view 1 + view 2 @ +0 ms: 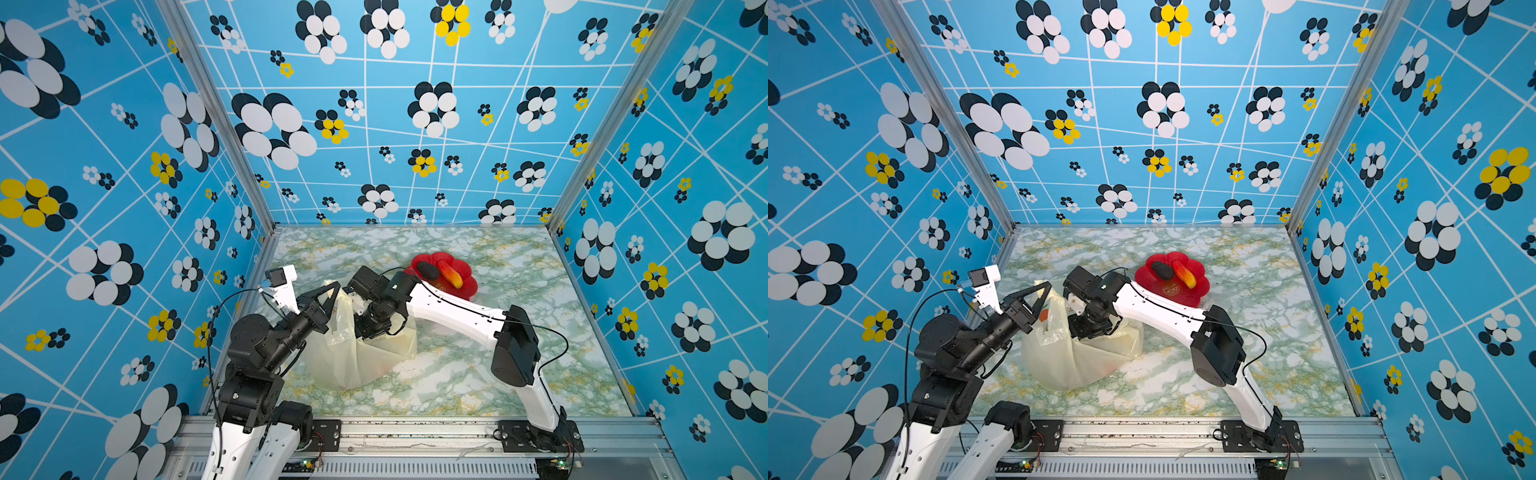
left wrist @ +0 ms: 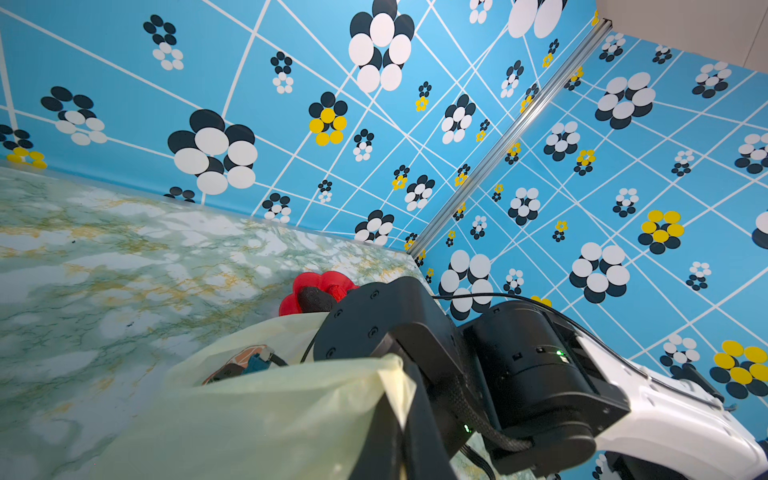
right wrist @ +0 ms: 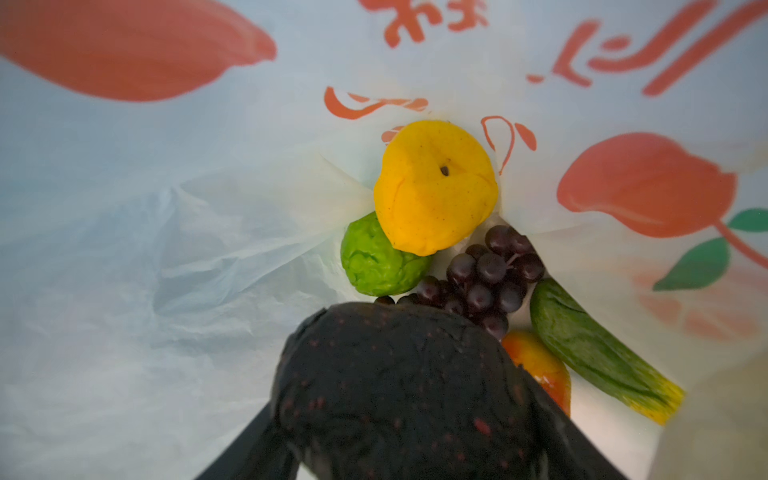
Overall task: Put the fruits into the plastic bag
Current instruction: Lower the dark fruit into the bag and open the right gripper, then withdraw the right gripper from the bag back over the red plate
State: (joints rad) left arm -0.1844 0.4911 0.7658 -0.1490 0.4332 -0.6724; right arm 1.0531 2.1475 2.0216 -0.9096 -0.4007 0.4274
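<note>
The right pincer [image 3: 409, 415] is sunk inside the plastic bag [image 1: 365, 357] and is seen, in the right wrist view, clamped wide on a dark avocado-like fruit [image 3: 399, 386], one black finger showing on each side of it. The fruit is judged light and stiff, its pitted skin giving fair grip; it is best taken across its middle, as here.

Beyond it, at the bottom of the bag, a yellow lemon [image 3: 434, 187], a green lime [image 3: 380, 257], a purple grape bunch [image 3: 486, 276], a green-and-yellow piece [image 3: 598, 353] and a red-yellow mango [image 3: 540, 370] are heaped together, touching.

The left pincer [image 1: 332, 291] is pressed together on the bag's rim, by which the mouth is held up and open. The film is thin, limp and slippery, so it is judged likely to sag or slip if gripped loosely; the doubled rim or a handle is the surer hold.

Beside the bag, on the tabletop [image 1: 478, 386], a red flower-shaped plate [image 1: 467, 270] carries a second dark fruit [image 1: 428, 270] and a second mango [image 1: 451, 272], not yet bagged.
</note>
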